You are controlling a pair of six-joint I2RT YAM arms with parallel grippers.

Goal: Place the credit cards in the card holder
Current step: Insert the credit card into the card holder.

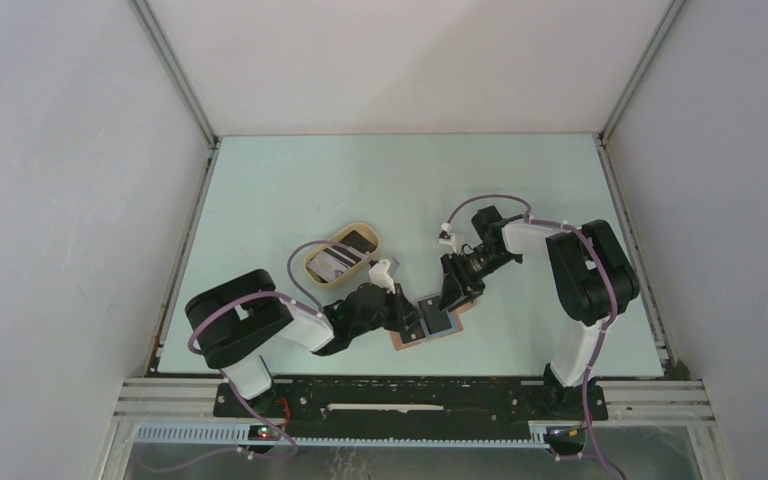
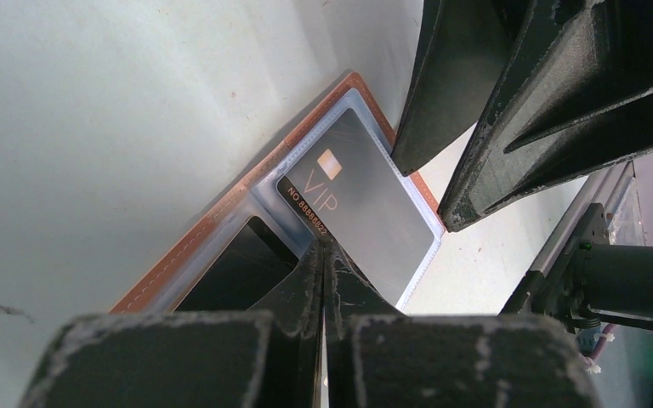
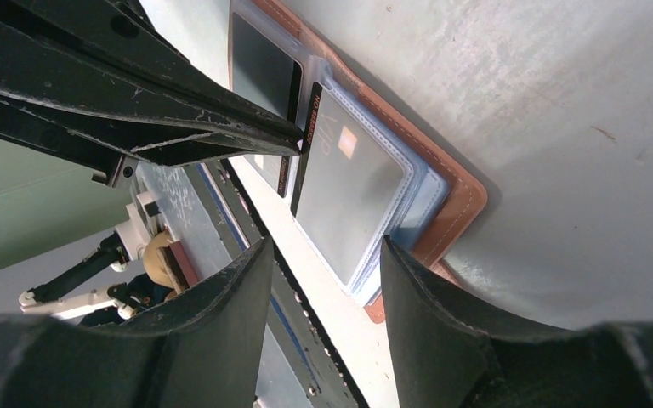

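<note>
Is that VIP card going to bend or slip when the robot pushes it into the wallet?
Probably stiff: the VIP card looks flat and straight-edged though the left gripper pinches only one edge. Its shiny face suggests it may slide easily into the card holder, or slip from the pinch. It looks thin, so likely light.

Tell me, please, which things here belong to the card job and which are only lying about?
Belong to the job: card holder; VIP card, partly in its pocket, pinched by the left pincer; right pincer, open at the holder; cards in the tan oval tray.
Only lying about: that tray itself.
</note>
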